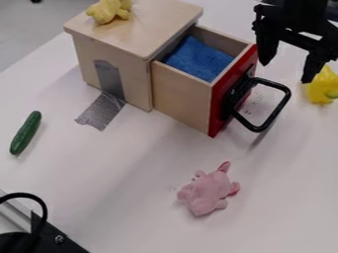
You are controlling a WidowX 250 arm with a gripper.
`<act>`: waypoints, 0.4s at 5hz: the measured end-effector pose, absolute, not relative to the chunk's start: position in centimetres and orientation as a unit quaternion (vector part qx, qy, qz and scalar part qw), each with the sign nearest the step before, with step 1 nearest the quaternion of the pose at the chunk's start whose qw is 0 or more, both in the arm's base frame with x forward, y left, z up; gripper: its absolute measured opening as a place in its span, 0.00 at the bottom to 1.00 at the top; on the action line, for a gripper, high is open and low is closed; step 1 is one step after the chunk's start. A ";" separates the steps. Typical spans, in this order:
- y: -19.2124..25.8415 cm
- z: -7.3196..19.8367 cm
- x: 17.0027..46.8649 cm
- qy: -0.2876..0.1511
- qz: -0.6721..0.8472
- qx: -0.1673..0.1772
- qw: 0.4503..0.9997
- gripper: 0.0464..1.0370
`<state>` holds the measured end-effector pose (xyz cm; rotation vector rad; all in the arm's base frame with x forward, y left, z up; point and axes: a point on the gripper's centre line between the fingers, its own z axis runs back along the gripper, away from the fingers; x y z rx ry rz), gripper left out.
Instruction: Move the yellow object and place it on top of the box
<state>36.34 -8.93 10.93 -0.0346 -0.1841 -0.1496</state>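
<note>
White tabletop under everything. On it, upper left to centre, my light wooden box, grey tape running down its side onto the table. Its drawer is pulled out: red front, black loop handle, blue cloth inside. Black arm comes in at top right, wrist high, gripper hanging down past the drawer front. Gripper's open, fingers spread, nothing between them. Black hardware with a cable at lower left.

Two yellow candidates. Yellow plush toy lies on the box top, long axis roughly crosswise in view; can't tell which way it faces. Yellow bell pepper is on the table at right, long axis about up-down in view, green stem end toward lower right. One fingertip overlaps it; can't tell if they touch.

Pink plush toy lower centre. Green cucumber far left, slanted. Faint marks on the table, too small to read.
</note>
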 end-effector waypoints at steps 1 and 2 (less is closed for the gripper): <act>-8.9 9.6 36.1 -0.073 -0.074 -0.014 0.994 0.96; -9.8 8.8 38.2 -0.077 -0.059 -0.026 0.995 0.96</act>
